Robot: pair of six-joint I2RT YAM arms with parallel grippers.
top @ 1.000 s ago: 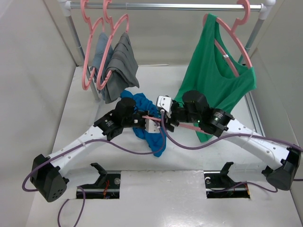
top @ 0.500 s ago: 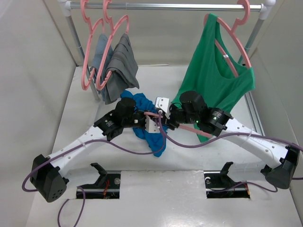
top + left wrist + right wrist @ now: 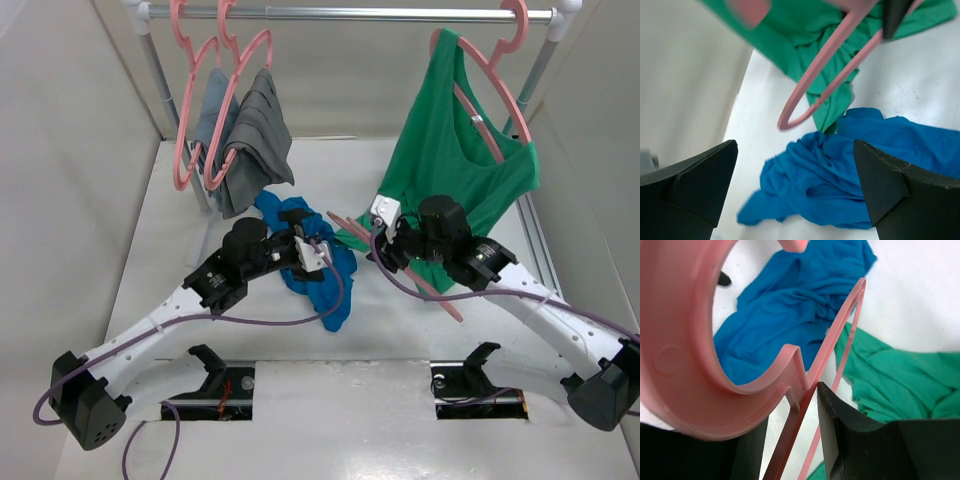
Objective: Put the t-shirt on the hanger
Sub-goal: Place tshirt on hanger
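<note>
The blue t-shirt (image 3: pixel 325 285) lies crumpled on the white table. My left gripper (image 3: pixel 316 250) hovers over it, open and empty. In the left wrist view the t-shirt (image 3: pixel 840 180) lies between and below the wide-spread gripper (image 3: pixel 795 145). My right gripper (image 3: pixel 386 235) is shut on the neck of the bare pink hanger (image 3: pixel 440 300), holding it tilted above the table just right of the t-shirt. In the right wrist view the gripper (image 3: pixel 795 405) clamps the hanger (image 3: pixel 680 365) below its hook, with the t-shirt (image 3: pixel 785 315) beyond. One hanger end (image 3: pixel 815 75) shows in the left wrist view.
A green sleeveless top (image 3: pixel 450 160) hangs on a pink hanger from the metal rail (image 3: pixel 350 14) at back right, its hem close behind my right gripper. Grey garments (image 3: pixel 250 140) hang on pink hangers at back left. White walls close both sides.
My right gripper has carried the hanger to the right, away from my left gripper. My left gripper has moved farther back over the t-shirt and no longer touches the hanger.
</note>
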